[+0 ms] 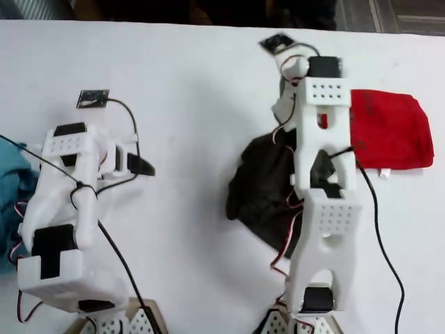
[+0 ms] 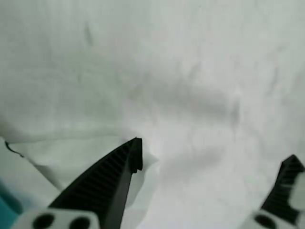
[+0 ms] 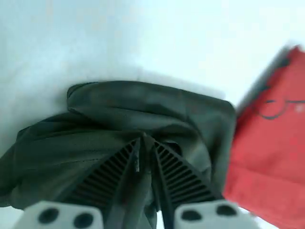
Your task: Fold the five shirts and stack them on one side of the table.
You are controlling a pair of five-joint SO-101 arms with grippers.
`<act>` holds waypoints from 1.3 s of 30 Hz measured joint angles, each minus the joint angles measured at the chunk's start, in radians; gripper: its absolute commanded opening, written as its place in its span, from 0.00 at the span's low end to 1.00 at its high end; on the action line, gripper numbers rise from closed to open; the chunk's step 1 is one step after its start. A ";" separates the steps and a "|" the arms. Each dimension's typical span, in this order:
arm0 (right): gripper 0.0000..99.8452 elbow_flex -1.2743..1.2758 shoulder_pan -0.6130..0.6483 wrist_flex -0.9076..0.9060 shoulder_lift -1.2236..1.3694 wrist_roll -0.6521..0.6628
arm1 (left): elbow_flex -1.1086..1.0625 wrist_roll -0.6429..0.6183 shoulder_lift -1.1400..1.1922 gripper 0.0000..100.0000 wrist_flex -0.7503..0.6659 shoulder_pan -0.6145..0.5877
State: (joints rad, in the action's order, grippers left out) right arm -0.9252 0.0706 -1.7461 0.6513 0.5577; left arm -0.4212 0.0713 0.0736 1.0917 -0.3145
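Observation:
A dark olive shirt (image 1: 259, 186) lies crumpled mid-table, partly under the right arm. In the right wrist view my right gripper (image 3: 145, 145) is shut, its tips pinching a fold of that dark shirt (image 3: 124, 109). From above, the right gripper (image 1: 284, 99) sits at the shirt's far edge. A folded red shirt (image 1: 389, 129) lies flat just to the right, and the red shirt (image 3: 271, 157) touches the dark one. My left gripper (image 2: 214, 162) is open above the bare white table, holding nothing. Seen from above, the left gripper (image 1: 138, 164) is at the left.
A teal shirt (image 1: 10, 186) is bunched at the table's left edge beside the left arm, and a sliver of the teal shirt (image 2: 6, 210) appears in the left wrist view. Black cables (image 1: 379, 229) trail over the white table (image 1: 195, 83).

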 measured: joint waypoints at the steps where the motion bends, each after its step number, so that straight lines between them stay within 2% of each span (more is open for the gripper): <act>1: 0.02 0.000 0.000 0.000 -0.038 0.000 | 0.000 0.000 0.000 0.44 0.000 0.000; 7: 0.02 0.000 -0.044 0.000 -0.328 -0.044 | 0.000 0.000 0.000 0.44 0.000 0.000; 13: 0.02 0.011 -0.311 0.000 -0.591 -0.060 | 0.000 -0.003 0.000 0.44 0.000 0.028; 18: 0.02 0.180 -0.574 0.000 -0.718 -0.068 | 0.031 -0.003 0.000 0.44 0.069 0.166; 23: 0.02 0.456 -0.713 0.015 -0.776 -0.069 | 0.203 -0.002 0.000 0.44 0.227 0.356; 30: 0.02 0.872 -0.884 0.313 -0.911 -0.121 | 0.394 -0.003 0.000 0.44 0.311 0.592; 35: 0.02 1.198 -1.016 0.545 -0.999 -0.124 | 0.399 0.040 0.031 0.44 0.293 0.766; 39: 0.02 1.367 -1.108 0.684 -1.016 -0.129 | 0.393 0.078 0.104 0.44 0.245 0.859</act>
State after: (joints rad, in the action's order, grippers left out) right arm 0.4419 -1.0372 -1.0618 -0.3644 0.4289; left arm -0.0284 0.1496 0.1780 1.3372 0.5447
